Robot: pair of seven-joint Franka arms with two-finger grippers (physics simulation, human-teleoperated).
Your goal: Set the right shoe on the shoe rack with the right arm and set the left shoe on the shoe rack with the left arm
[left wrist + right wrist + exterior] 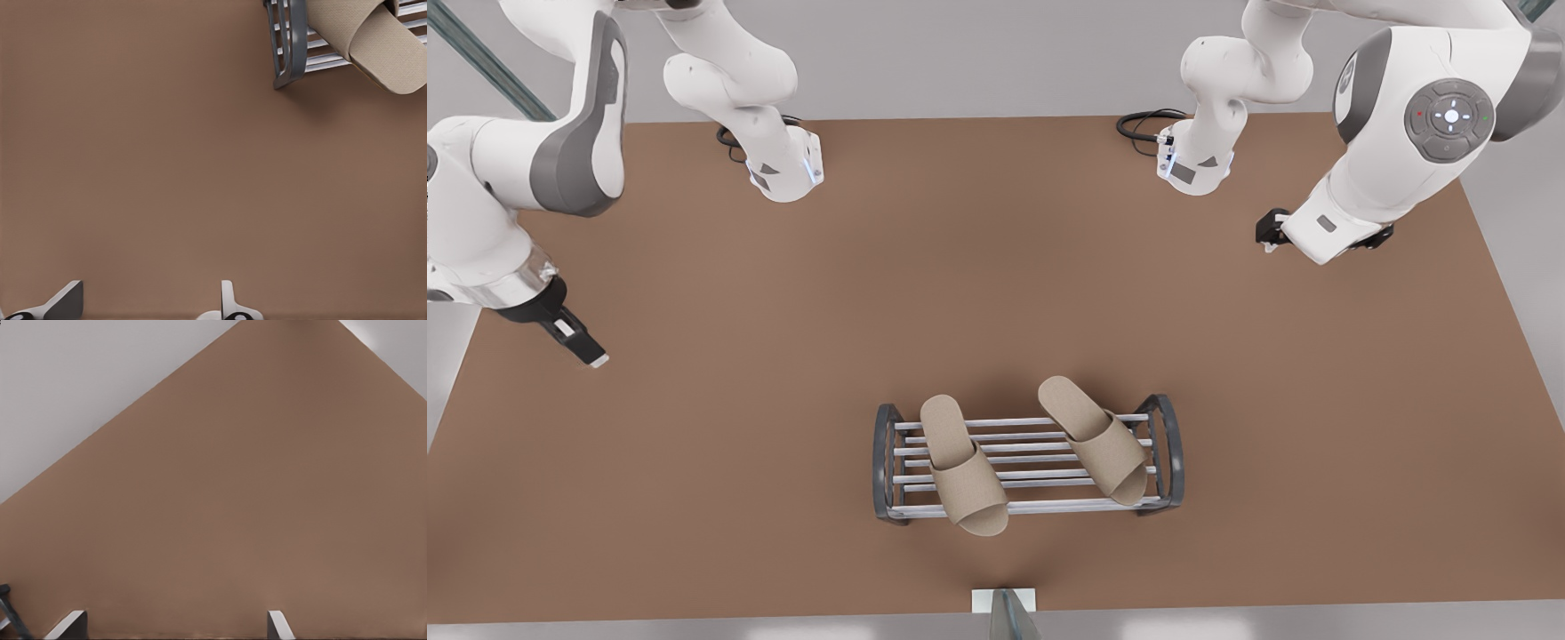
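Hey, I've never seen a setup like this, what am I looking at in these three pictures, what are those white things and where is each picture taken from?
The white things are two jointed robot arms in a computer simulation, bolted to a brown table.

The big picture looks down from a camera off the arms. The other two come from cameras on the arms' wrists, looking past their own fingertips.

In the middle stands a shoe rack of silver bars between dark arched ends. Two beige slippers lie across it: one toward the front view's left, its toe poking over the near edge, and one toward the front view's right.

The left gripper, at the front view's left, is open and holds nothing; its camera sees a corner of the rack and a slipper. The right gripper, at the front view's right, is open and empty too.

Both arms are well away from the rack.
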